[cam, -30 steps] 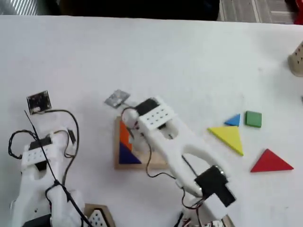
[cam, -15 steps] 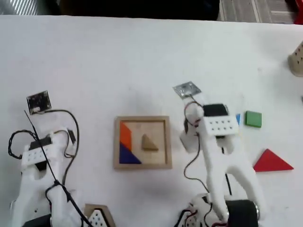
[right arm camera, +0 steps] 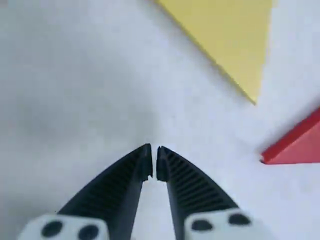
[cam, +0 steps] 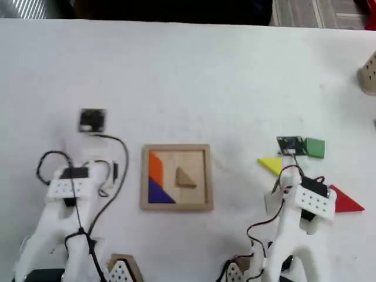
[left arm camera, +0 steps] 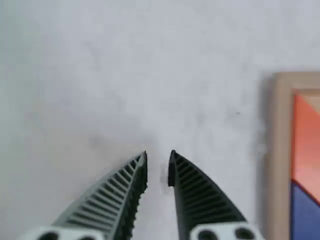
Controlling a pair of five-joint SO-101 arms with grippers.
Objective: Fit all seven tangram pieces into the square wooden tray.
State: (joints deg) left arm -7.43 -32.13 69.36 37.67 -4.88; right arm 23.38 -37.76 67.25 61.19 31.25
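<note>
The left arm [cam: 66, 187] has been shifted a little toward the tray over the last second, and its gripper [left arm camera: 157, 161] is held low over bare white table [cam: 194, 70] just beside the tray's left rim. A narrow gap is kept between its toothed tips, and nothing is held between them.

The square wooden tray [cam: 176, 148] is found at the table's middle. Three pieces are seated in it: an orange piece [cam: 155, 166] against the left wall, a dark blue triangle [cam: 157, 192] below it in the near left corner, and a tan triangle [cam: 186, 177] lying loose near the centre. A second ago the tray was covered by the right arm; it has since been uncovered, with the tan triangle left behind, so that placement can be judged as done, though the piece is not yet pushed against its neighbours.

The right arm [cam: 302, 205] has been swung across to the unplaced pieces. Its gripper [right arm camera: 153, 163] is poised over bare table beside the yellow triangle [right arm camera: 227, 35] and the red triangle [right arm camera: 295, 145], its tips all but touching and nothing gripped. The green square [cam: 316, 148] is seen farther back. A next pick seems to be in preparation, and the claw would have to be opened first. Less than half the task is complete.
</note>
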